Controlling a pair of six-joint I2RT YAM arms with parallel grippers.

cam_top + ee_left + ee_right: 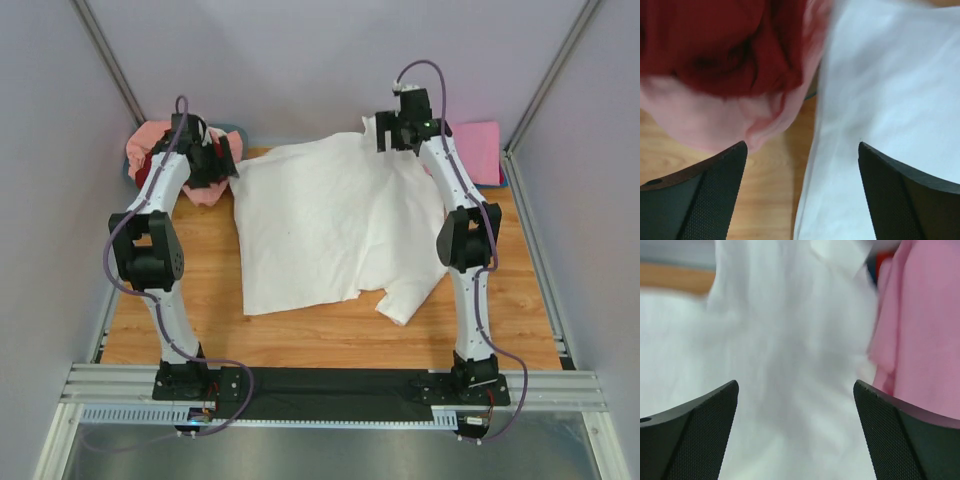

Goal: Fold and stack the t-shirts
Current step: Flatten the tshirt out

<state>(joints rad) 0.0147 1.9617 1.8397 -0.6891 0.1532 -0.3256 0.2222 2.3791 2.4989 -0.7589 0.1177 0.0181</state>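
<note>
Currently, the table (330, 335) carries everything; bare wood shows beneath my left fingers (715, 200). The white shirt (330, 220), the largest item, lies spread but rumpled between my two grippers, one near corner folded over on my right arm's side. A salmon shirt (700, 120) and a dark red shirt (715, 45) sit bunched just left of my left gripper (802, 145), red on top. A pink shirt (925, 330) lies just right of my right gripper (795, 382); the view is too blurred to tell whether it touches the white one. Left gripper: jaws spread, nothing between them, over the white shirt's left edge. Right gripper: jaws spread, nothing pinched, above the shirt's far edge, white cloth filling the gap.
</note>
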